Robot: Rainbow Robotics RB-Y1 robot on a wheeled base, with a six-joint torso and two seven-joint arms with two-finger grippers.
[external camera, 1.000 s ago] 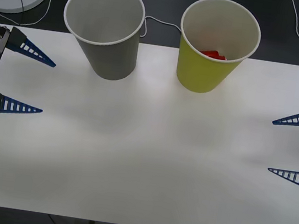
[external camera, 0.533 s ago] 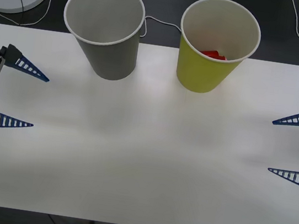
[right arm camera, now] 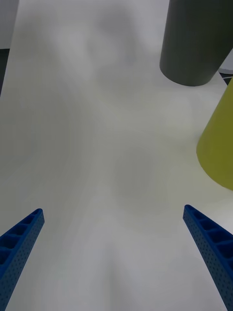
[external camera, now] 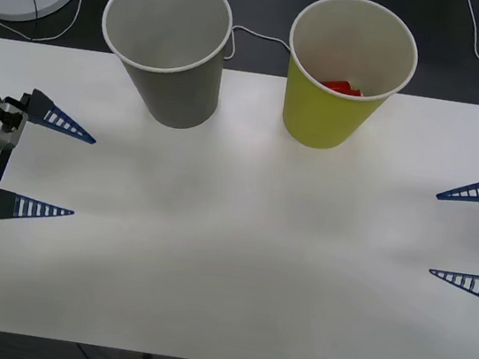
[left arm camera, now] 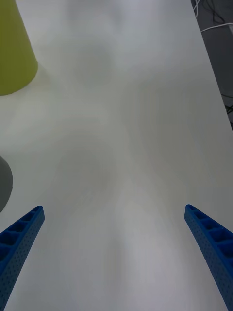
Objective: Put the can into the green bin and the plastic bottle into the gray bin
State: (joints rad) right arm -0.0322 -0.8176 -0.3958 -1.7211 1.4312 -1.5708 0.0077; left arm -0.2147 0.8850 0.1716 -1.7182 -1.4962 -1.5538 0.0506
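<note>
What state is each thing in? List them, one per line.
green bin: upright, holds something red
can: red, lying low inside the green bin, mostly hidden
gray bin: upright, looks empty
left tool: open, empty, at the table's left edge
right tool: open, empty, at the right edge

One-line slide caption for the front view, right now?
Both grippers, left and right, open at table edges; red can in green bin.

Front camera: high, looking forward and down over the whole white table (external camera: 237,260); each wrist camera: low and close, looking inward across the tabletop; all three share the large gray paper-cup bin (external camera: 171,40) and the yellow-green paper-cup bin (external camera: 344,69).
</note>
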